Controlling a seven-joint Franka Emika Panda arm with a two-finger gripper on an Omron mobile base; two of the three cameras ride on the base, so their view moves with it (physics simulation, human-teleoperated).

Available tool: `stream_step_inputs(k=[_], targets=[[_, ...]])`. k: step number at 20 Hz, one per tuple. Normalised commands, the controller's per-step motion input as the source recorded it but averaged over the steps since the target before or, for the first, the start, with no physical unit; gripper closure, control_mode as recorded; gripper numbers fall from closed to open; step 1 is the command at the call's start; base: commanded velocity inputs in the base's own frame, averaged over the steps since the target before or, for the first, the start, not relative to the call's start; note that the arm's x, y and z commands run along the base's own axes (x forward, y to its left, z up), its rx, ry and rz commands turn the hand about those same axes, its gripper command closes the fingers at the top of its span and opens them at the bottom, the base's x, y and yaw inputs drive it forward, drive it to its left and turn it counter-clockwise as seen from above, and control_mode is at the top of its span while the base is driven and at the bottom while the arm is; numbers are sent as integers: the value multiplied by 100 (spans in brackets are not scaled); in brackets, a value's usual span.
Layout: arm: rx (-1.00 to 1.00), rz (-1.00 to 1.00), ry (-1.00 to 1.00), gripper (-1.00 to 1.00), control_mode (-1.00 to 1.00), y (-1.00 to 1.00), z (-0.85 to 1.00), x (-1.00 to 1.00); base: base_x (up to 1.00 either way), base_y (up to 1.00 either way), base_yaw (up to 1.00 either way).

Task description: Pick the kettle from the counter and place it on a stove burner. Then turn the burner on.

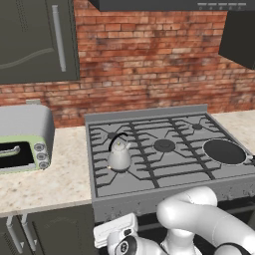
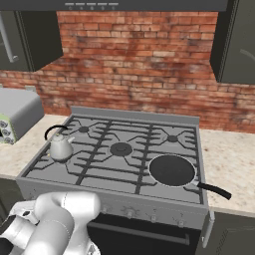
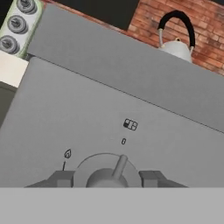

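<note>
Kettle seen upright on front-left stove burner, on grey stovetop, black handle arched over lid. Beige worktop to its left carries green-fronted toaster oven; flat black disc lies at front right. Gripper set low at stove front panel, fingers either side of a round knob, not clasped on it.
</note>
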Motion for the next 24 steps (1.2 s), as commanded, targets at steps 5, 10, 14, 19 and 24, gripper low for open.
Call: stream_step_inputs(k=[5,10,14,19,24], targets=[[-11,23,0,100,-100,0,-6,-4,0,0,0],[-13,21,0,100,-100,0,-5,0,0,0,0],[-12,10,0,100,-100,1,-6,0,0,0,0],[-20,24,3,100,-100,6,-16,0,0,0,0],[-26,35,9,100,-100,0,-31,0,0,0,0]])
